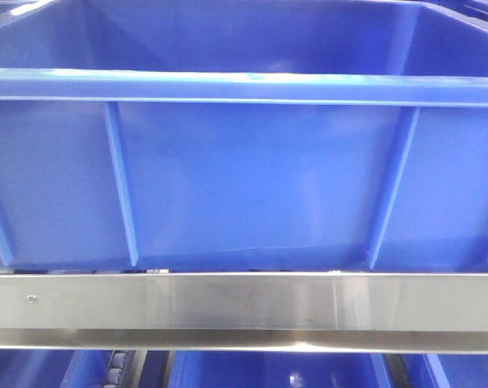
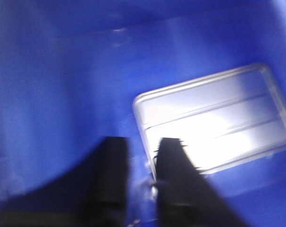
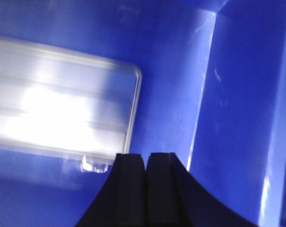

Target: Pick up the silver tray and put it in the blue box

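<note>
The blue box fills the front view, ribbed wall toward me; neither gripper shows there. In the left wrist view the silver tray lies flat on the blue box floor, two ridges along its bottom. My left gripper is open and empty; one finger overlaps the tray's near corner in this blurred view. In the right wrist view the same tray lies on the box floor at left. My right gripper is shut and empty, just off the tray's right end, near the box wall.
A steel shelf rail runs across below the blue box. More blue crates show under the rail. The box's inner corner rises right of my right gripper.
</note>
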Robot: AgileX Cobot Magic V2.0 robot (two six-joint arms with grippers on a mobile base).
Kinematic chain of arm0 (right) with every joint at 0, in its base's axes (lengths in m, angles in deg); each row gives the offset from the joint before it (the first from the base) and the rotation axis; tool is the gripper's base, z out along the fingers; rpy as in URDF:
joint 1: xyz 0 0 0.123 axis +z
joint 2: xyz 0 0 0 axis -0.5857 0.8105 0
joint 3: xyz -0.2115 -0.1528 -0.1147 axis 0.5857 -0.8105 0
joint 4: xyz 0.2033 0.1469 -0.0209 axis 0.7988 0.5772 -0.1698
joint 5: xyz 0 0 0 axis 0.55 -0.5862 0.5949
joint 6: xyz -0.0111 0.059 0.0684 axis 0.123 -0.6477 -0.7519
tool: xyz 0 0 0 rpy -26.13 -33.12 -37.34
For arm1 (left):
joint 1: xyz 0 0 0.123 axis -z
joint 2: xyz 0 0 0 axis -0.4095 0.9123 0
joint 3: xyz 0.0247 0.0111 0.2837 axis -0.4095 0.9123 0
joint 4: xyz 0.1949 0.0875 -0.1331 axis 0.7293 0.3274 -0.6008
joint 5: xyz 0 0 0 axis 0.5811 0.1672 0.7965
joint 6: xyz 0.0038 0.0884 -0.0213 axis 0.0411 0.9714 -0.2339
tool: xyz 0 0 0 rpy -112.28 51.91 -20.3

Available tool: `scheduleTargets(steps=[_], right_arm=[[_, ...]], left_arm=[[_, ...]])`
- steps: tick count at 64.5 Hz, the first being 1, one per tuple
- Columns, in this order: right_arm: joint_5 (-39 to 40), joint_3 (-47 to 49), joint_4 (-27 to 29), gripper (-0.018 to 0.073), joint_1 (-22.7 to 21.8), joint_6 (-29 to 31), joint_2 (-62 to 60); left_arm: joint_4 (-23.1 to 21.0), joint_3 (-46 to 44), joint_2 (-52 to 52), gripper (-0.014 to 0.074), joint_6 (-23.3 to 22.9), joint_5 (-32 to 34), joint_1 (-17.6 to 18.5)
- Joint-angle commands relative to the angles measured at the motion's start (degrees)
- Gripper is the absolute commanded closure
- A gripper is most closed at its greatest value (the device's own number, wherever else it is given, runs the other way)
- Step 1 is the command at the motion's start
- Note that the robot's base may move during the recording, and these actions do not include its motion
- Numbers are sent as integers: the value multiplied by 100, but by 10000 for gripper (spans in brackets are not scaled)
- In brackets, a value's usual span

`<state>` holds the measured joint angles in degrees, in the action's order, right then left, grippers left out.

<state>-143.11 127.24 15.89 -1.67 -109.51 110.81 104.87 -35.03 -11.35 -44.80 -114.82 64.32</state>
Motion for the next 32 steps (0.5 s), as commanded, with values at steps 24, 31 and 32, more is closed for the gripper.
scheduleTargets(steps=[24, 31, 32], right_arm=[[2510, -2809, -310, 504, 78, 71, -2486], [3001, -3347, -310, 504, 78, 71, -3116], [3049, -3415, -310, 504, 78, 71, -3203]], left_arm=[[141, 3096, -2521, 689, 122, 2451, 339], [141, 3588, -3246, 689, 356, 2824, 635], [141, 3641, -3408, 689, 380, 2852, 683]])
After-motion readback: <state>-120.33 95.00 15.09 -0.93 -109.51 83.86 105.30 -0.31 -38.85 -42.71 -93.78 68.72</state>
